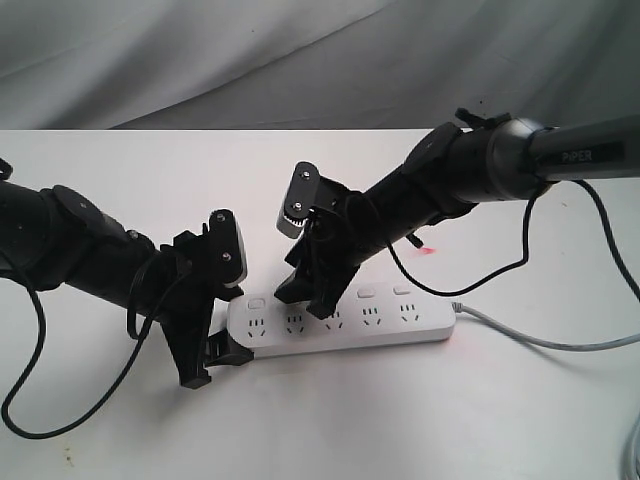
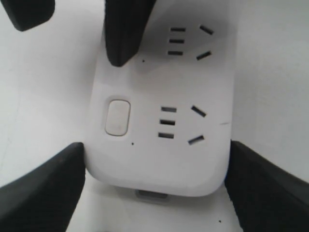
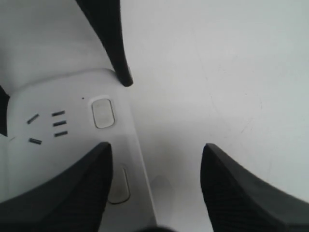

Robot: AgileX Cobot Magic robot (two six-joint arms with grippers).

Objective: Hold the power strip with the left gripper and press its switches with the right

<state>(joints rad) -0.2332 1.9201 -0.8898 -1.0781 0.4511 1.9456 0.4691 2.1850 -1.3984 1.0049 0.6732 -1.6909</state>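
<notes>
Feed from the exterior camera gives me the power strip (image 1: pixel 345 322) lying flat on the white table (image 1: pixel 500 430), its grey cord (image 1: pixel 545 342) trailing off to the right. The left gripper (image 1: pixel 215 366) is down at the strip's left end, and the right gripper (image 1: pixel 303 302) reaches in from the PIPER arm (image 1: pixel 580 155) with its fingertips low over the row of switches (image 1: pixel 367 293), near the second socket set; I cannot tell from here whether a tip touches. On the left wrist camera, the left gripper (image 2: pixel 157 150) has its two fingers (image 2: pixel 43 193) closed against both long edges of the strip's rounded end (image 2: pixel 159 164), holding it, with the end switch (image 2: pixel 118 117) clear between them and one dark finger of the other claw (image 2: pixel 126 34) over the strip further along. On the right wrist camera, the right gripper (image 3: pixel 155 150) stands about half open: one finger (image 3: pixel 63 193) over the strip beside a partly hidden switch (image 3: pixel 120 186), the other over bare table, gripping nothing.
</notes>
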